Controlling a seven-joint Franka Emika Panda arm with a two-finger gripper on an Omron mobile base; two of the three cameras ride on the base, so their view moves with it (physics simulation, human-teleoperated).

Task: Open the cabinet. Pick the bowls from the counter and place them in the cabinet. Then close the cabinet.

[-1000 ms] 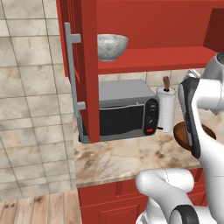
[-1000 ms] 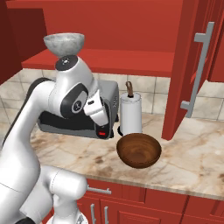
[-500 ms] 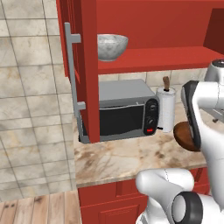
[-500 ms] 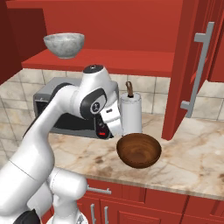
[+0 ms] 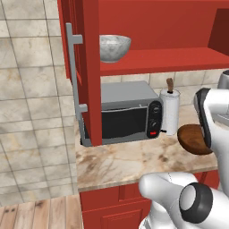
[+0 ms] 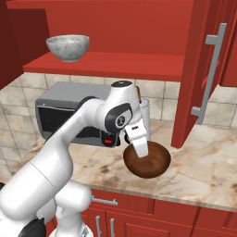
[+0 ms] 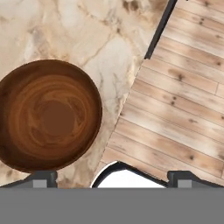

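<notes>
Marbled counter (image 6: 203, 171) holds brown bowl (image 6: 147, 159) near front edge, beside microwave (image 5: 127, 112). Gripper (image 6: 140, 147) above it, jaws spread wide, empty, prob lining up rim grab. Marble bowl (image 6: 68, 47) already shelved, cabinet (image 5: 89, 67) doors open.

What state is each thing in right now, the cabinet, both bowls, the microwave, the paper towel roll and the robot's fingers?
cabinet: both doors open.
marble bowl: upright on the cabinet shelf.
wooden bowl: upright on the counter, not gripped.
microwave: door shut, on the counter.
paper towel roll: upright beside the microwave.
fingers: spread wide, holding nothing, above the wooden bowl.
</notes>
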